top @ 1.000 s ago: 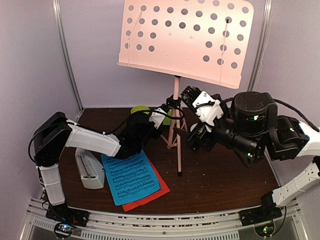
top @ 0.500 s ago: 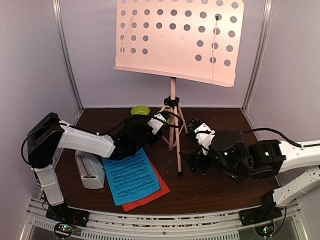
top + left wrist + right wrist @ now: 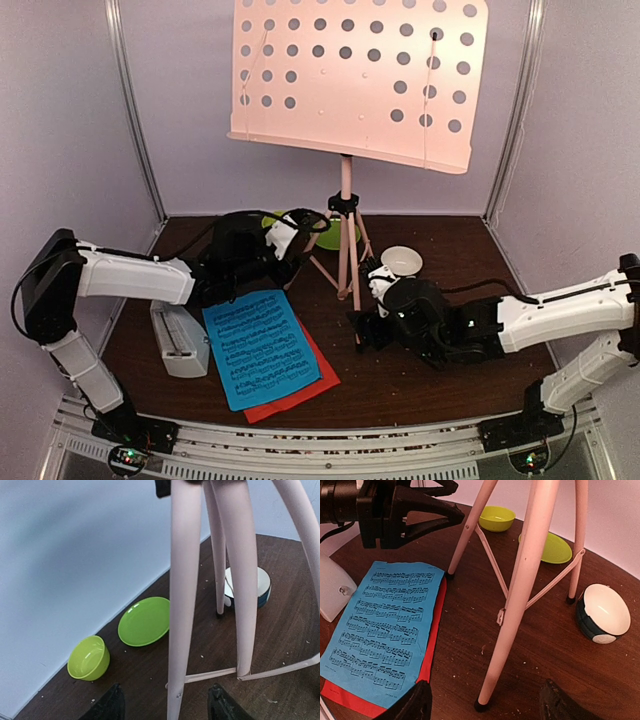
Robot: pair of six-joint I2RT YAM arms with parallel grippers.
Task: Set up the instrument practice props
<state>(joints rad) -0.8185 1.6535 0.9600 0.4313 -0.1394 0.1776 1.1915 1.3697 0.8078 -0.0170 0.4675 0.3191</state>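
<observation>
Music stand [image 3: 350, 70] upright, centre-back of table [image 3: 450, 370], tripod feet down. Blue page [image 3: 260, 350] lies on red page [image 3: 318, 384], front left. Metronome [image 3: 180, 340] just left of pages. Left gripper [image 3: 167, 702] jaws apart, empty, stand leg just ahead between fingers. Right gripper [image 3: 485, 700] low, jaws wide, front foot between them, no contact. Green bowl [image 3: 89, 657], green plate [image 3: 144, 621], white bowl [image 3: 602, 612] behind legs.
</observation>
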